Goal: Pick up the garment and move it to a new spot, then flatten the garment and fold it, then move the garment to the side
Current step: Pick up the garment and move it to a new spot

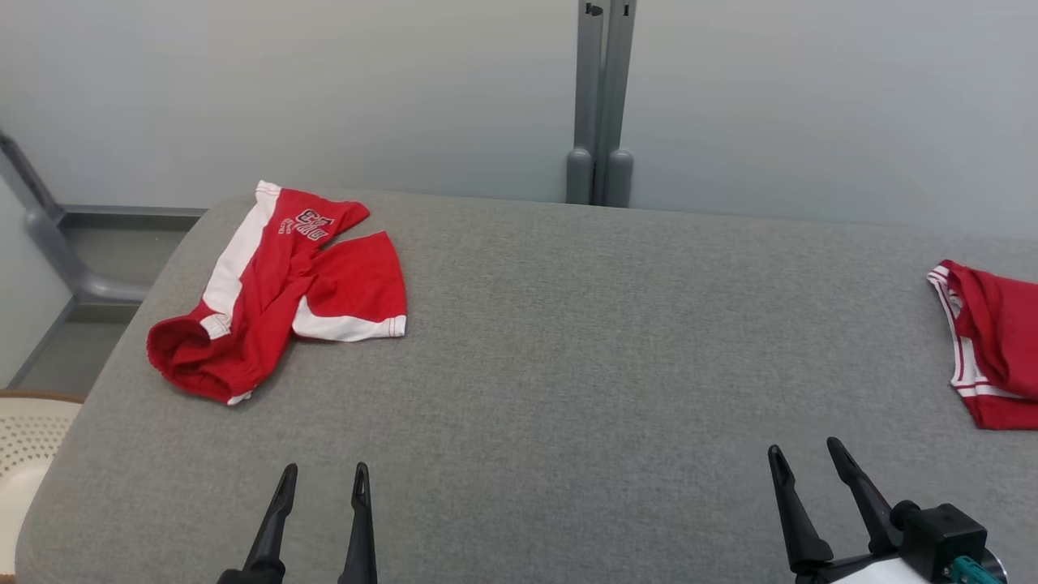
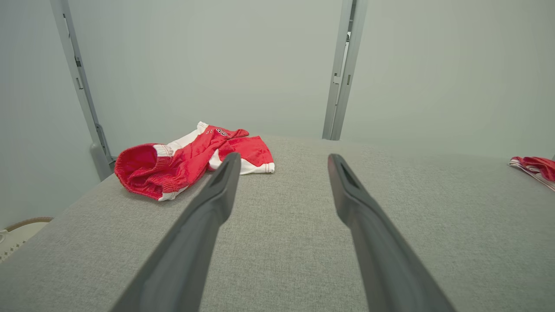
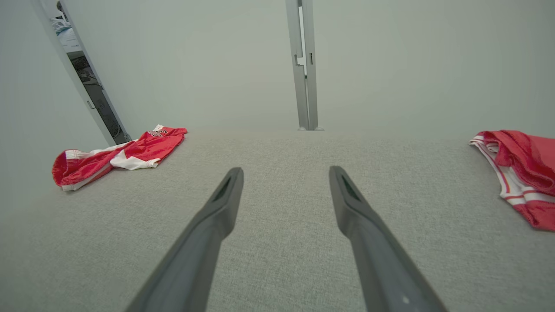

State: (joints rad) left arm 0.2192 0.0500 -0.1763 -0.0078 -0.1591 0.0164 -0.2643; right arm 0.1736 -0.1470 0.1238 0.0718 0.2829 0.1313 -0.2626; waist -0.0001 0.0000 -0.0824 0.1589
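Left gripper [image 1: 325, 470]: nearest the head camera, fingers spread wide, nothing between them, tips above the grey padded table [image 1: 568, 365].

Right gripper [image 1: 804, 448]: likewise spread wide and empty, over the table's near edge, well apart from the left gripper.

Red garment [image 1: 276, 292]: shorts with white trim, crumpled. They lie on the table ahead of the left gripper and off to its left, well apart from its fingertips.
- Long axis runs away from the gripper, slanting from near-left to far-right.
- The gathered waistband opening is the end nearest the gripper and gapes toward the table's left edge.
- The end with printed lettering lies farthest from it.
- One leg splays out to the right, its white hem facing the gripper.

Second red garment [image 1: 993, 341]: red with white stripes. It lies ahead of the right gripper and to its right, cut by the frame edge and well apart from the fingertips.
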